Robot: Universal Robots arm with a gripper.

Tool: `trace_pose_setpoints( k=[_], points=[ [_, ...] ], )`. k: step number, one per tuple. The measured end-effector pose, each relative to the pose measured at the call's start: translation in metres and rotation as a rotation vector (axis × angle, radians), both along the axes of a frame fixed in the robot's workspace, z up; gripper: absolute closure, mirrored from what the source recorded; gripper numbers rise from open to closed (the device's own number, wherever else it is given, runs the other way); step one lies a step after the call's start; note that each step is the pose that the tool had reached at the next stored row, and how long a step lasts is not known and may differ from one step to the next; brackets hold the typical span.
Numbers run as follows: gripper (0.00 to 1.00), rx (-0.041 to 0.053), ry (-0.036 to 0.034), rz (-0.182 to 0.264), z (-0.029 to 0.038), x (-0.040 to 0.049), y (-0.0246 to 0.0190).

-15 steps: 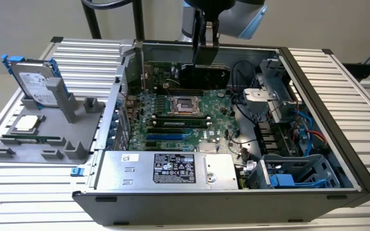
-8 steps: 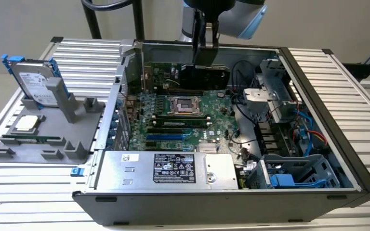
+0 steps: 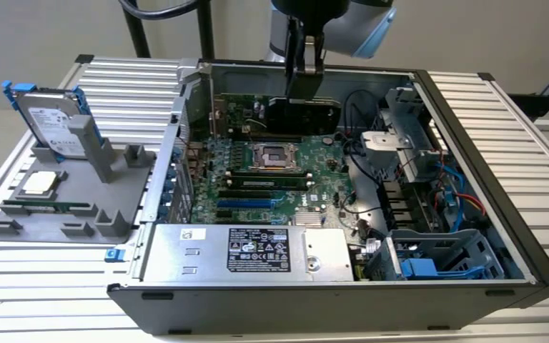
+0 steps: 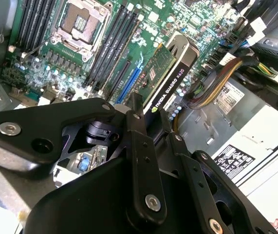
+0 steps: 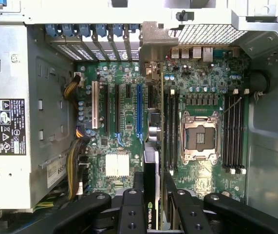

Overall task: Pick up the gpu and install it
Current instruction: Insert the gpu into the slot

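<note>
The arm's black gripper (image 3: 305,70) has its jaws clamped on the gpu (image 3: 302,114), a flat card with a green circuit board, black fan shroud and silver end bracket. It hangs on edge over the green motherboard (image 3: 255,182) inside the open dark-grey computer case (image 3: 351,307). Pick-up looks done and alignment is in hand. In the first wrist view the gpu (image 5: 151,161) sits just beside the long blue slot (image 5: 139,109), apparently unseated. Seating calls for its lower edge squared over a slot, with the bracket at the rear openings
</note>
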State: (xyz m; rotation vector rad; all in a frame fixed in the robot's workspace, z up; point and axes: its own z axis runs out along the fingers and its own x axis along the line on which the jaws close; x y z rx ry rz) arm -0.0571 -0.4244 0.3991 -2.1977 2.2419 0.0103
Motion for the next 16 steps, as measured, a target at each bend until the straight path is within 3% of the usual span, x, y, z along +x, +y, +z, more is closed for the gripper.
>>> trace_pose_setpoints(
  k=[16],
  points=[
    [1.00, 0.0000, 0.0000, 0.000, -0.0043, 0.0000, 0.0000]
  ],
)
